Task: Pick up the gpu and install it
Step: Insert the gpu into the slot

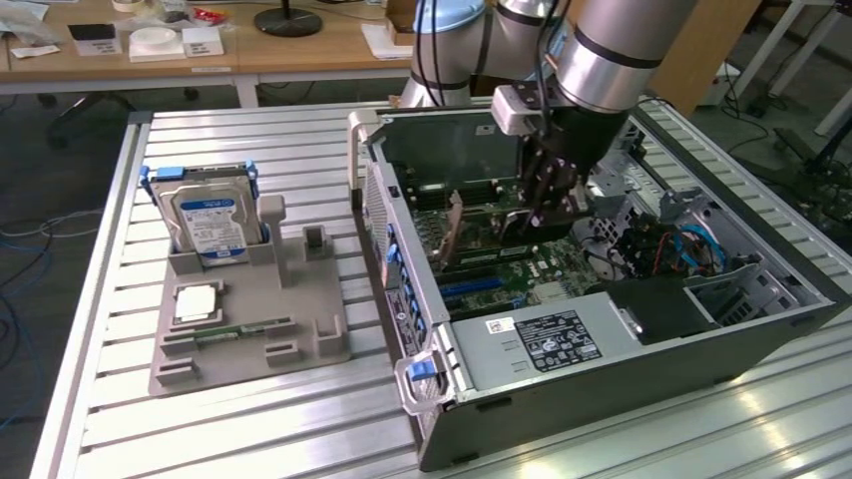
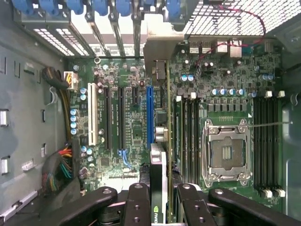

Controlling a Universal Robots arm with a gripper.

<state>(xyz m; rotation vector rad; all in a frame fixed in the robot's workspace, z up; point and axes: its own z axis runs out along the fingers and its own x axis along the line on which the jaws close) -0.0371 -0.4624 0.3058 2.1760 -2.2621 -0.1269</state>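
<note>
Hard to make out: in the exterior view the arm & gripper (image 1: pixel 553 208) cover most of the gpu (image 1: pixel 486 228). Just a dark slab w/ a brownish edge pokes out. In the wrist view the gpu (image 2: pixel 160 162) is edge-on, so its bottom edge is hidden; can't tell if it touches a slot or sits above the board. Gripper (image 2: pixel 162 200) is cut off by the frame edge. Its two black fingers (image 2: pixel 139 202) pinch the card, one on each face.

Around: open computer case (image 1: pixel 626 389) lies on a slatted metal table (image 1: pixel 120 299). The card stands upright inside it, over the green board (image 2: pixel 134 132), btw the blue slot (image 2: pixel 149 113) & the memory slots (image 2: pixel 188 136), bracket end toward the case's rear wall. Processor socket (image 2: pixel 228 153) is beyond those slots, cable bundle (image 2: pixel 59 172) near the case wall. Outside, toward the exterior view's left, a grey tray (image 1: pixel 306 329) holds a hard drive (image 1: pixel 213 228) upright & a memory stick (image 1: pixel 246 327) lying flat.

Gpu: thin, dark, silver bracket, a logo near the fingers.
</note>
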